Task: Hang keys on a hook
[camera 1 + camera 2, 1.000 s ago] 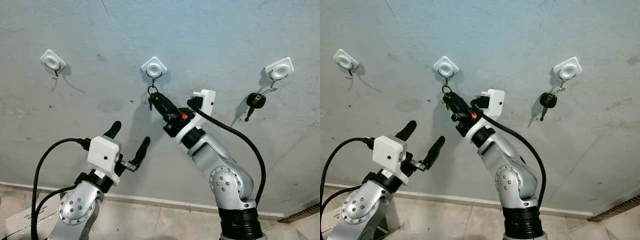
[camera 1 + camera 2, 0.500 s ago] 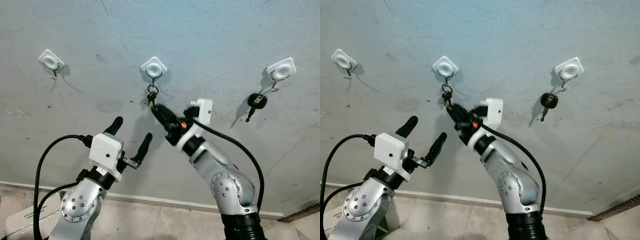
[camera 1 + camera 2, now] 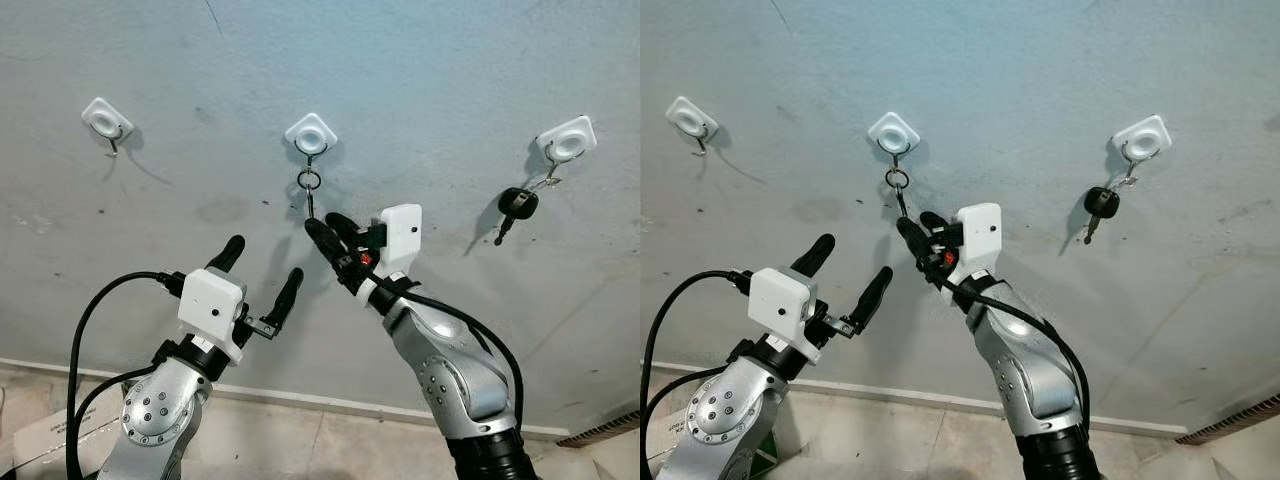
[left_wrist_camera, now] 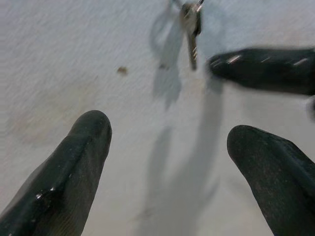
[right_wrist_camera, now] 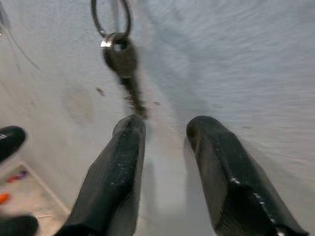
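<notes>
A small key (image 3: pixel 311 206) on a metal ring (image 3: pixel 309 180) hangs free from the middle white wall hook (image 3: pixel 310 134). My right gripper (image 3: pixel 334 232) is open just below the key's tip, with nothing between its fingers. The right wrist view has the key (image 5: pixel 123 61) swinging, slightly blurred, just past the fingertips (image 5: pixel 129 129). Lower and to the left, my left gripper (image 3: pixel 261 270) is open and empty, away from the wall. In the left wrist view the key (image 4: pixel 191 30) hangs ahead, with a right gripper finger (image 4: pixel 266 69) beside it.
An empty white hook (image 3: pixel 105 120) sits at the left of the grey wall. The right hook (image 3: pixel 566 140) carries a black-headed car key (image 3: pixel 517 206). A pale skirting and tiled floor (image 3: pixel 300 440) run below, and a cardboard box (image 3: pixel 40 440) lies at bottom left.
My right gripper has let go of the key, opened and drawn back down from the middle hook. The key now hangs on its own. The left gripper has barely moved.
</notes>
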Available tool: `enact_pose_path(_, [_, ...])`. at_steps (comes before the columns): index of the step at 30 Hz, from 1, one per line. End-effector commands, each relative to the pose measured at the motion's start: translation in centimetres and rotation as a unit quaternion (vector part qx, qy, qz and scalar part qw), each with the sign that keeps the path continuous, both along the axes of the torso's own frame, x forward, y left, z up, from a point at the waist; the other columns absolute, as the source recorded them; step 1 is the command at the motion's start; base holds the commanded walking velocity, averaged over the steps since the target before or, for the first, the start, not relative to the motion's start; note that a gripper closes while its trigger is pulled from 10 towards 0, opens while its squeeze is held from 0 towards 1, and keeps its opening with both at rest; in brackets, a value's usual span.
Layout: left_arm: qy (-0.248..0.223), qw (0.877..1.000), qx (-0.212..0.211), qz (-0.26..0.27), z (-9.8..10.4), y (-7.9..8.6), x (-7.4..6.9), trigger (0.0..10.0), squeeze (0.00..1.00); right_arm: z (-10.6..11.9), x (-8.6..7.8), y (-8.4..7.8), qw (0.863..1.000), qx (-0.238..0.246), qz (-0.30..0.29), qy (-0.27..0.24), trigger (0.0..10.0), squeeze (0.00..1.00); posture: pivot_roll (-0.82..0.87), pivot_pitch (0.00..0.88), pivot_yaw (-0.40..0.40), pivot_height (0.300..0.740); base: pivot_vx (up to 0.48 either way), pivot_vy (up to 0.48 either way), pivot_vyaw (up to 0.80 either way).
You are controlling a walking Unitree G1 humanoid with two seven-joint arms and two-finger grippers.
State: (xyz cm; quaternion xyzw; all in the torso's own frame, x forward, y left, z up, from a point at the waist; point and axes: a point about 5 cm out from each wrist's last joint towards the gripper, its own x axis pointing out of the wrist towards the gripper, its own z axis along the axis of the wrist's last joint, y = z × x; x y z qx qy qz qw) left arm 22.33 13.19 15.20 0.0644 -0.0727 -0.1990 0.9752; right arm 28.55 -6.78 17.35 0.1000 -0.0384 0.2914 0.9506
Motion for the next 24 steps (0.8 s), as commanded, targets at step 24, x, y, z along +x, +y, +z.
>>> enact_pose_path(24, [0.051, 0.992, 0.039, 0.107, -2.0, 2.5, -1.2, 10.0, 0.0, -2.4, -7.5, -7.2, 0.986, -0.101, -0.131, 0.022, 10.0, 1.0, 0.05, 0.11, 0.042, 0.74, 0.0, 0.0, 0.0])
